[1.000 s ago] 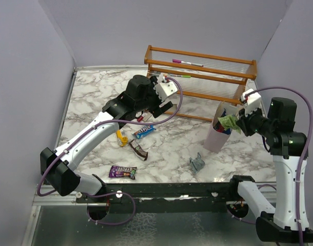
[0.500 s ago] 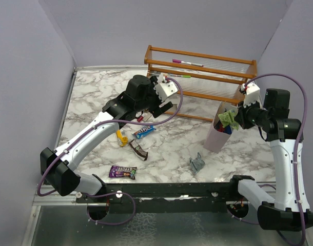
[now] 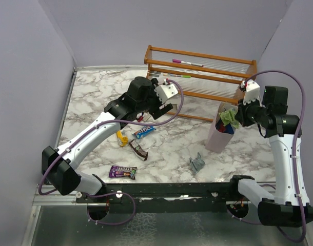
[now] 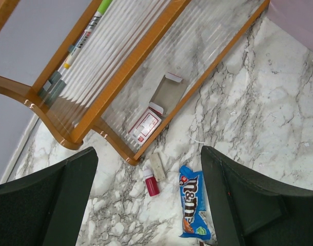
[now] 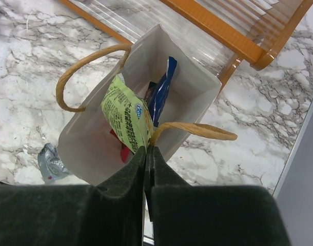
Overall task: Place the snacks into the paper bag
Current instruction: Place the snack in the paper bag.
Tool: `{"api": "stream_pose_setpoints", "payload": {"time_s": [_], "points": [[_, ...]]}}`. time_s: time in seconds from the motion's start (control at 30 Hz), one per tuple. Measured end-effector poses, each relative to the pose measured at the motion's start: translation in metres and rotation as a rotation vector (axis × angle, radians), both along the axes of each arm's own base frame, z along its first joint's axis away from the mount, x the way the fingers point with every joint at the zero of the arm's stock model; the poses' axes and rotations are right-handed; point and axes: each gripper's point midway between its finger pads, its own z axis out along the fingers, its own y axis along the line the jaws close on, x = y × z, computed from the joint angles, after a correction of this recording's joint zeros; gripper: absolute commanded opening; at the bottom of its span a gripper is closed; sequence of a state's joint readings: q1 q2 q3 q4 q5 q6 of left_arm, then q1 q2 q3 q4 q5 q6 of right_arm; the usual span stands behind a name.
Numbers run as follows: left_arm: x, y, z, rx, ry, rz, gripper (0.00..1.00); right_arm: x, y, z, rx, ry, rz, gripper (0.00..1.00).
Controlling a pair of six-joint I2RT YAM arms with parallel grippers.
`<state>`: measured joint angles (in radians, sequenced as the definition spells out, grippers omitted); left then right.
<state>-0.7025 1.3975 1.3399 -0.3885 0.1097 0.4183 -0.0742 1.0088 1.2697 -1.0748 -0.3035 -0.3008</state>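
Observation:
The paper bag (image 3: 216, 139) stands open on the marble at the right, with a blue snack (image 5: 161, 91) and something red inside. My right gripper (image 5: 147, 149) is shut on a green snack packet (image 5: 123, 119), which hangs into the bag's mouth (image 5: 90, 146) beside one string handle. My left gripper (image 4: 149, 154) stands open high above a blue-white snack (image 4: 192, 207), touching nothing. Yellow (image 3: 122, 138), dark brown (image 3: 138, 150), purple (image 3: 122, 171) and grey-teal (image 3: 197, 163) snacks lie on the table.
A wooden rack (image 3: 202, 82) with clear shelves and markers stands at the back, close behind the bag. A small red cylinder (image 4: 151, 183) and a pale strip lie by the rack's corner, and a red-white carton (image 4: 145, 125) sits under the lowest shelf. Purple walls enclose both sides.
My right gripper has shifted the green packet slightly, keeping it over the bag's mouth. The left arm has barely shifted.

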Motion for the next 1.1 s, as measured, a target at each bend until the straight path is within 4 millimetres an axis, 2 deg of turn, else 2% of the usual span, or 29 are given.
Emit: {"api": "stream_pose_setpoints", "payload": {"time_s": [0.13,0.53,0.67,0.8,0.97,1.07,1.1], "points": [[0.000,0.001,-0.008,0.014,0.013,0.003,0.85,0.003,0.000,-0.003,0.007,0.014,-0.006,0.09],[0.001,0.001,-0.009,0.018,0.011,0.004,0.85,0.007,0.003,-0.006,0.029,0.027,-0.001,0.15],[0.001,0.002,-0.010,0.022,0.012,0.008,0.85,0.006,0.010,-0.005,0.054,0.025,0.026,0.19],[0.001,0.005,-0.018,0.037,0.020,0.018,0.87,0.004,0.022,-0.002,0.102,0.019,0.083,0.27],[0.001,0.012,-0.032,0.073,0.032,0.038,0.88,-0.001,0.037,0.017,0.145,-0.038,0.164,0.36],[0.002,0.019,-0.040,0.089,0.046,0.052,0.87,-0.004,0.042,0.036,0.155,-0.096,0.201,0.39],[0.003,0.021,-0.042,0.094,0.052,0.057,0.87,-0.006,0.044,0.049,0.152,-0.139,0.213,0.40]]}}
